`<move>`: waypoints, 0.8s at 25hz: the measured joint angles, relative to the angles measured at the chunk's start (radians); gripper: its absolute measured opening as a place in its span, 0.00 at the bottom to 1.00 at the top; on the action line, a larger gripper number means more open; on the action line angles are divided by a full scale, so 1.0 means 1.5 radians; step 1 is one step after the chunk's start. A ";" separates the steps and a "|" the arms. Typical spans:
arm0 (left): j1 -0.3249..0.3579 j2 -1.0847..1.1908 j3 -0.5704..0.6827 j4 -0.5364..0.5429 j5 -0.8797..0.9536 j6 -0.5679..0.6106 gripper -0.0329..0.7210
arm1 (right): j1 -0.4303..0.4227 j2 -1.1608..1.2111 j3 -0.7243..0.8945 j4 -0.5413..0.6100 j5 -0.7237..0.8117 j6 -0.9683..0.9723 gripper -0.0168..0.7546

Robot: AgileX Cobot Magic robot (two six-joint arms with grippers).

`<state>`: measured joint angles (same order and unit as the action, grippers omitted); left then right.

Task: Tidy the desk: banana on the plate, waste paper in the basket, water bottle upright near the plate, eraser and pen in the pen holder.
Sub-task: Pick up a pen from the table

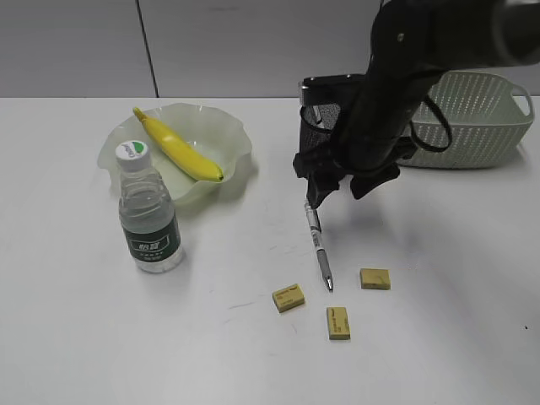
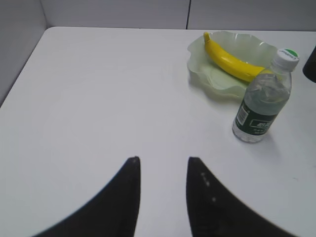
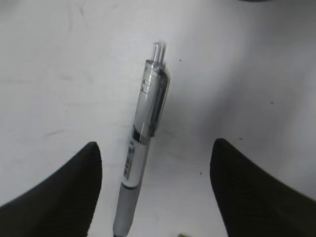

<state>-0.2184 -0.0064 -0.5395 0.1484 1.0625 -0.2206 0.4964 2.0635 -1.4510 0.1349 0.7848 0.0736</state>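
**Hovering Over the Pen**

Straddling the pen [image 3: 143, 143], the right gripper [image 1: 340, 189] had its fingers spread wide to either side, nothing held. The pen lay flat on the desk [image 1: 439, 337], just in front of the pen holder [image 1: 319, 126], with three erasers [image 1: 288, 297] near its tip. It looked light, stiff and slick, likely to roll; the ribbed mid-barrel seemed the surest hold. The left gripper [image 2: 163, 197] hung narrowly parted and empty. The banana [image 1: 179, 150] sat on the plate [image 1: 236, 135], the water bottle [image 1: 148, 215] upright beside it.
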 joint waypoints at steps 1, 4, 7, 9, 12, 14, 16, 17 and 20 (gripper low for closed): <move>0.000 0.000 0.000 0.000 0.000 0.000 0.36 | 0.000 0.029 -0.021 0.004 0.009 0.000 0.73; 0.000 0.000 0.000 0.000 0.000 0.000 0.36 | 0.002 0.093 -0.067 0.010 0.032 -0.001 0.71; 0.000 0.000 0.000 0.000 0.000 0.000 0.36 | 0.007 0.137 -0.097 0.012 0.044 -0.001 0.69; 0.000 0.000 0.000 0.000 0.000 0.000 0.36 | 0.009 0.147 -0.110 0.012 0.049 -0.001 0.63; 0.000 0.000 0.000 0.000 0.000 0.000 0.36 | 0.013 0.152 -0.115 0.012 0.050 -0.001 0.37; 0.000 0.000 0.000 0.000 0.000 0.000 0.36 | 0.016 0.154 -0.116 0.014 0.050 -0.001 0.20; 0.000 0.000 0.000 0.000 0.000 0.000 0.36 | 0.018 0.154 -0.116 0.014 0.050 -0.001 0.20; 0.000 0.000 0.000 0.000 0.000 0.000 0.36 | 0.018 0.152 -0.116 0.014 0.050 -0.001 0.20; 0.000 0.000 0.000 0.000 0.000 0.000 0.36 | 0.018 0.118 -0.103 0.013 0.038 -0.001 0.20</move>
<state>-0.2184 -0.0064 -0.5395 0.1484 1.0625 -0.2206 0.5239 2.2412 -1.6054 0.1540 0.8416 0.0726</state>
